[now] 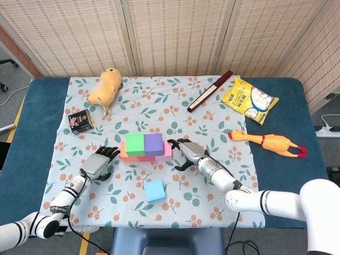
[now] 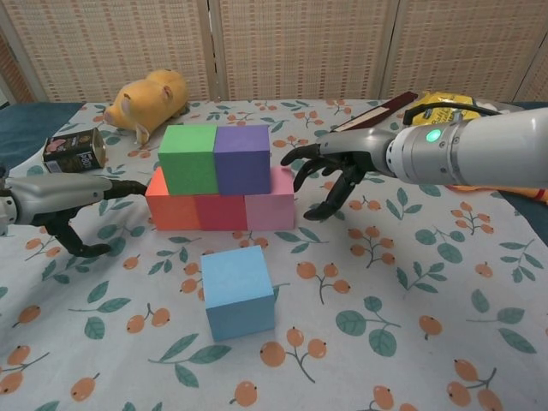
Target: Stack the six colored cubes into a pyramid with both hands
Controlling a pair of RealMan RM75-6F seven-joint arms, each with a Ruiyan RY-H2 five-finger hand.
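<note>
Three cubes form a bottom row on the flowered cloth: orange [image 2: 171,208], red [image 2: 221,211] and pink [image 2: 271,205]. A green cube [image 2: 188,158] and a purple cube [image 2: 242,157] sit on top of them. The blue cube [image 2: 238,289] [image 1: 155,189] lies alone in front of the stack. My left hand [image 2: 77,201] [image 1: 98,163] is open beside the orange cube, its fingertips right at the cube's left face. My right hand [image 2: 330,171] [image 1: 186,151] is open beside the pink cube, fingers spread close to its right face. Neither hand holds anything.
A yellow plush toy [image 1: 106,85] and a small can [image 1: 81,121] lie at the back left. A dark red stick [image 1: 210,90], a yellow snack bag [image 1: 249,100] and a rubber chicken [image 1: 268,142] lie to the right. The cloth's front edge [image 1: 159,220] runs well in front of the blue cube.
</note>
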